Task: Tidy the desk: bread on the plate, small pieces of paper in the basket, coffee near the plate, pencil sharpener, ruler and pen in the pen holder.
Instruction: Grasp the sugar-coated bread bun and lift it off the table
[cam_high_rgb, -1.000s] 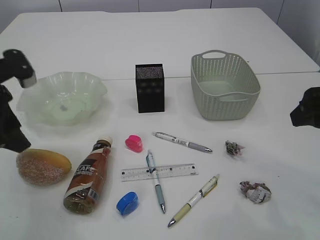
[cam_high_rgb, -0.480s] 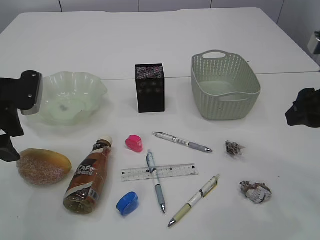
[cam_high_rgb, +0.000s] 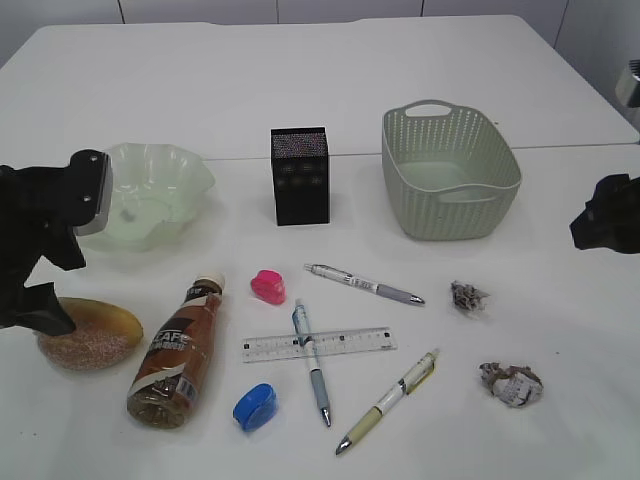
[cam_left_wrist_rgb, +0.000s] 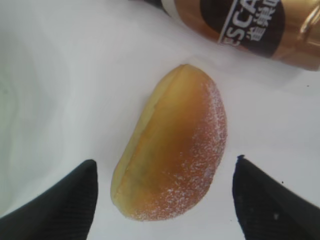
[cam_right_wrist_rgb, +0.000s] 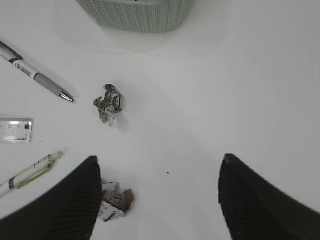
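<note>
The bread (cam_left_wrist_rgb: 172, 150) lies on the white desk (cam_left_wrist_rgb: 65, 75), sugary side to the right. The left gripper (cam_left_wrist_rgb: 165, 200) is spread wide, one black finger (cam_left_wrist_rgb: 60, 200) on each side of the roll, not touching. The coffee (cam_left_wrist_rgb: 250, 25) lies across the top right corner.

The bread (cam_left_wrist_rgb: 172, 147), an oval golden-brown roll with a sugary crusted side, is lying on the white desk (cam_left_wrist_rgb: 60, 75) between the spread fingers of the left pincer (cam_left_wrist_rgb: 165, 197), untouched, with the coffee (cam_left_wrist_rgb: 245, 25) bottle lying just beyond.
</note>
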